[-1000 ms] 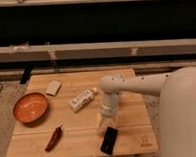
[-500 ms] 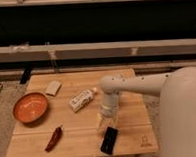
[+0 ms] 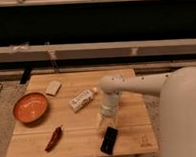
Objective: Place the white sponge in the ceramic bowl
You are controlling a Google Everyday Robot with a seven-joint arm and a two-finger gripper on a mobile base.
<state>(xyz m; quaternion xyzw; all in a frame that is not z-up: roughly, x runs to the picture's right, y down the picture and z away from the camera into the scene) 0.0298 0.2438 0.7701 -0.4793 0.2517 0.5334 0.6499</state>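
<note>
The white sponge [image 3: 53, 87] lies flat near the table's back left, just beyond and to the right of the ceramic bowl [image 3: 30, 107], which is orange-red inside with a dark rim and sits at the left edge. My gripper [image 3: 106, 120] hangs from the white arm over the table's middle right, far right of both sponge and bowl. It is over the bare table by the black device's far end, with its tip in view.
A white labelled bottle [image 3: 82, 99] lies on its side mid-table. A red chilli-like object [image 3: 53, 138] lies at the front left. A black flat device [image 3: 110, 140] lies at the front centre. The wooden table [image 3: 135, 141] stands before a low ledge.
</note>
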